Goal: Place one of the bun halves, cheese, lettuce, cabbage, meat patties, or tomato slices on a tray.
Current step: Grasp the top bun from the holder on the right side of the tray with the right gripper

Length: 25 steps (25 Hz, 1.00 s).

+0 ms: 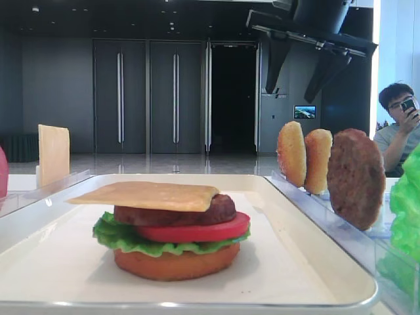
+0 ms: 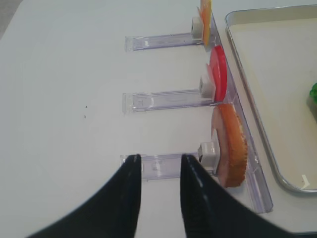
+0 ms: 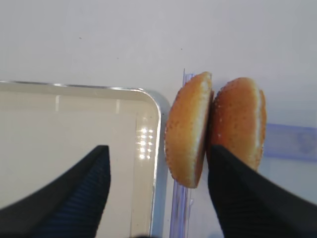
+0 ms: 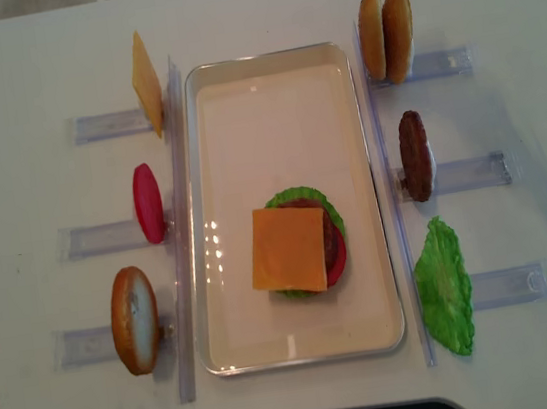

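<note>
Two sesame-speckled bun halves (image 4: 386,36) stand on edge, side by side, in the far right rack. My right gripper (image 3: 158,148) hangs open over them. Its left finger is above the tray (image 3: 156,114) corner, and its right finger covers part of the outer bun (image 3: 240,119). The inner bun half (image 3: 187,131) lies between the jaws, untouched. On the tray (image 4: 231,341) sits a stack of bottom bun, lettuce, tomato and patty, with cheese (image 4: 288,249) on top. My left gripper (image 2: 159,157) is open and holds nothing, high over a clear rack beside a darker bun (image 2: 230,146).
Right racks hold a meat patty (image 4: 414,156) and a lettuce leaf (image 4: 444,288). Left racks hold a cheese slice (image 4: 145,85), a tomato slice (image 4: 148,203) and a bun (image 4: 135,321). A person (image 1: 397,128) sits beyond the table's right side.
</note>
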Each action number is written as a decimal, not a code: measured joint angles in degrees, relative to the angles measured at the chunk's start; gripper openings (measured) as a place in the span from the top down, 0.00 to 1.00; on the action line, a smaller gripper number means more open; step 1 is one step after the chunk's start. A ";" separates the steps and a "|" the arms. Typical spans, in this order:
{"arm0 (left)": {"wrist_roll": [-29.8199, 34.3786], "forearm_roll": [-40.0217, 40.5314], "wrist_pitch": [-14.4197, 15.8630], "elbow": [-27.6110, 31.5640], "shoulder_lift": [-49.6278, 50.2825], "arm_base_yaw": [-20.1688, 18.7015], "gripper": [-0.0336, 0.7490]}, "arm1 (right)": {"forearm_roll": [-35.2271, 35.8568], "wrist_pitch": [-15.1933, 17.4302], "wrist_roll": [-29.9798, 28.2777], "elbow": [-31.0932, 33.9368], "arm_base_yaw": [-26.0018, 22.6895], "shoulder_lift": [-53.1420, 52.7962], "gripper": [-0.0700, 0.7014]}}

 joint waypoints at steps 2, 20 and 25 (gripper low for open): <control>0.00 0.00 0.00 0.00 0.00 0.00 0.69 | 0.34 -0.47 -0.19 0.00 -0.07 0.64 0.34; -0.04 0.00 0.00 0.00 0.00 0.00 0.69 | 1.96 -1.54 -3.11 0.00 -2.48 3.63 0.34; -0.04 0.00 0.00 0.00 0.00 0.00 0.69 | 3.06 -1.71 -3.97 0.00 -2.48 4.94 0.34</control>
